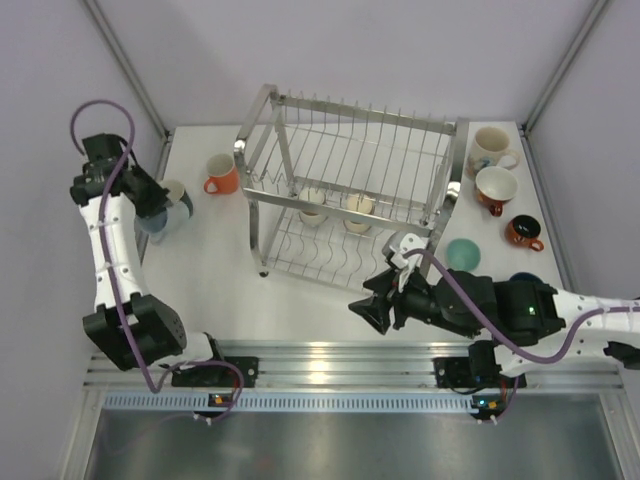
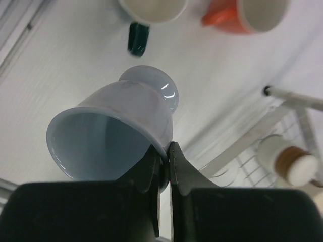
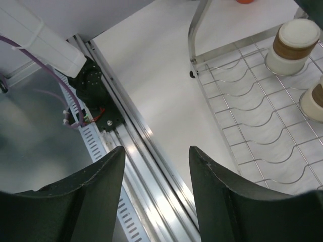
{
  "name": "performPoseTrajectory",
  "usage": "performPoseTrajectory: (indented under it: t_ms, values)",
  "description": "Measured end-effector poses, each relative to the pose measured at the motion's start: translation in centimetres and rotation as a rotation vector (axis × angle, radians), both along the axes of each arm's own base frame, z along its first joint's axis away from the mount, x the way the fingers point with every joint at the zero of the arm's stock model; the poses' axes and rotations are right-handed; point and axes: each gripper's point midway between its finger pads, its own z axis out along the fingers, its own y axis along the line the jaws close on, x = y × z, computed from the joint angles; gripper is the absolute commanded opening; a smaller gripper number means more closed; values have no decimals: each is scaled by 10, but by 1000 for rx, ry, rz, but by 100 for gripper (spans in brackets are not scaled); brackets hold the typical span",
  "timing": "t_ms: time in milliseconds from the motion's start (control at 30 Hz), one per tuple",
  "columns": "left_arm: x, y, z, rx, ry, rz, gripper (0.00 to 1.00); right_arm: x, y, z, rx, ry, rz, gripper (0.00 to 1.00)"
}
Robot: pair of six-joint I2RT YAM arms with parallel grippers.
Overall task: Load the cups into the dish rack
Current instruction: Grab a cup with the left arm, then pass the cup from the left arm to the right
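The silver wire dish rack stands mid-table. Two cream cups sit upside down on its lower tier, also seen in the right wrist view. My left gripper is shut on the rim of a pale blue-grey cup, held tilted above the table at the far left. An orange mug and a cream cup with a dark handle stand beside it. My right gripper is open and empty near the rack's front corner.
Right of the rack stand a printed mug, a red cup, a small orange cup and a mint cup. An aluminium rail runs along the near table edge under the right gripper.
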Motion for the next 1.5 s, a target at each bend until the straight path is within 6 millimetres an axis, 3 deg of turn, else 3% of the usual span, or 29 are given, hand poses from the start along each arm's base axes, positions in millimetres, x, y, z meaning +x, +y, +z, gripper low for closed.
performPoseTrajectory:
  t_ms: [67, 133, 300, 500, 667, 767, 967, 1067, 1100, 1200, 1267, 1367, 1500]
  values:
    - [11, 2, 48, 5, -145, 12, 0, -3, 5, 12, 17, 0, 21, 55]
    - [15, -9, 85, -17, -275, 3, 0, -7, 12, 23, 30, -1, 51, 55]
    - [3, -38, 150, -117, -515, 26, 0, -14, 23, 58, 75, -15, 104, 55]
    - [0, -54, 226, -221, -764, 54, 0, -14, 32, 91, 114, -49, 116, 55]
    - [6, -76, 288, -397, -972, -19, 0, -9, 27, 107, 99, -120, 121, 56]
    - [5, -93, 321, -531, -1076, -104, 0, -4, 17, 138, 120, -181, 124, 57]
    - [0, -114, 359, -665, -1171, -270, 0, 20, -3, 226, 226, -305, 58, 59]
    - [-7, -121, 375, -710, -1218, -328, 0, 47, -7, 243, 228, -340, 32, 59]
    - [-9, -124, 381, -725, -1234, -342, 0, 65, -9, 246, 219, -348, 2, 62]
    - [-17, -135, 398, -779, -1285, -395, 0, 105, -3, 246, 185, -345, -2, 68]
    - [-20, -152, 408, -829, -1300, -458, 0, 122, 11, 242, 171, -329, 57, 70]
    - [-18, -185, 415, -927, -1285, -563, 0, 147, 37, 219, 135, -267, 162, 75]
    - [-10, -237, 409, -1094, -1202, -690, 0, 161, 55, 186, 105, -162, 266, 76]
